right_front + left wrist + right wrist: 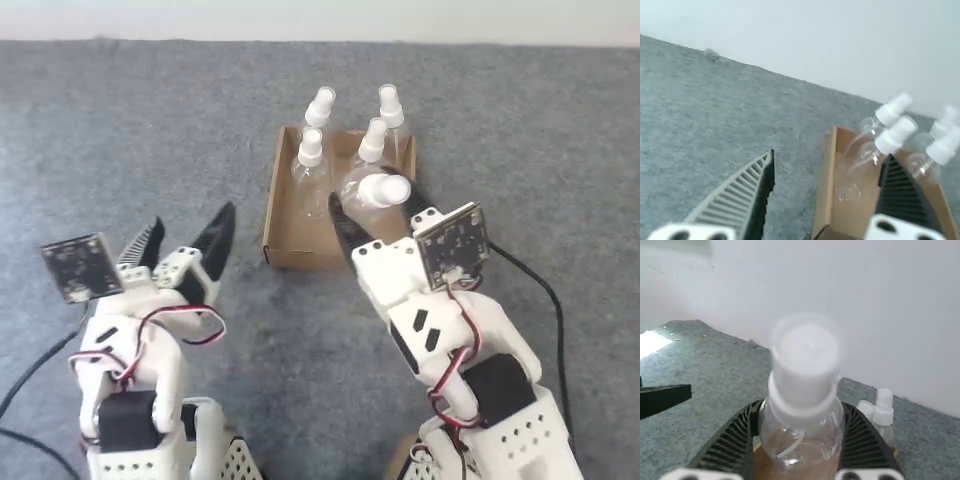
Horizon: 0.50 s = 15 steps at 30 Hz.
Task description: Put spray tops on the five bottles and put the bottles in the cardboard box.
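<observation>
A cardboard box (272,205) lies on the grey carpet at the middle back. Several clear bottles with white spray tops (311,165) stand in it. My right gripper (373,198) is shut on another capped clear bottle (385,190), held tilted over the box's near right part. In the right wrist view that bottle (805,355) sits between the ribbed fingers (735,440), cap toward the camera, with a standing bottle (883,407) behind. My left gripper (192,220) stands open and empty left of the box. The left wrist view has the left gripper (829,157), the box (826,185) and the bottles (860,150).
Grey carpet (120,130) spreads bare to the left and right of the box, with a white wall behind. Black cables (545,290) trail from the camera boards on the wrists. The other arm's dark finger (660,397) shows off to the side in the right wrist view.
</observation>
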Each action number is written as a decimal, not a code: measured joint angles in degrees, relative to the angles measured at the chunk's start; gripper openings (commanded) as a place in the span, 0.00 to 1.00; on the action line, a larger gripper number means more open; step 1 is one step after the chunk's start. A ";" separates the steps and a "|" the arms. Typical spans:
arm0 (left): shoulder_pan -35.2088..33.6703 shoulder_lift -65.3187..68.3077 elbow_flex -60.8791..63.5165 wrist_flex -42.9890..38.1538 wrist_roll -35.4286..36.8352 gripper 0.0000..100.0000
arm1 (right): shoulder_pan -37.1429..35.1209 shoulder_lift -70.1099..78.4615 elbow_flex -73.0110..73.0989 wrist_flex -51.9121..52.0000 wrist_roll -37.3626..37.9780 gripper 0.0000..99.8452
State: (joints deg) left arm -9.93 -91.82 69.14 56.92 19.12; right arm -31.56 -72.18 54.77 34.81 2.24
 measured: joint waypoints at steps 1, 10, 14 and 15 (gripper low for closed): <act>-0.97 0.00 0.00 -0.44 0.53 0.31 | 0.44 0.00 0.00 0.18 0.00 0.01; -2.90 -0.09 0.00 -0.97 2.02 0.31 | 1.14 0.00 0.97 0.26 4.31 0.01; -5.36 -0.09 0.00 -0.97 2.20 0.31 | 1.14 0.00 3.69 0.26 4.66 0.01; -6.68 -0.09 0.00 -0.97 2.73 0.31 | 1.49 0.00 4.04 0.26 4.66 0.01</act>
State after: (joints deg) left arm -16.62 -91.91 69.14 55.96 21.85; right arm -30.07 -72.18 58.81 35.08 6.90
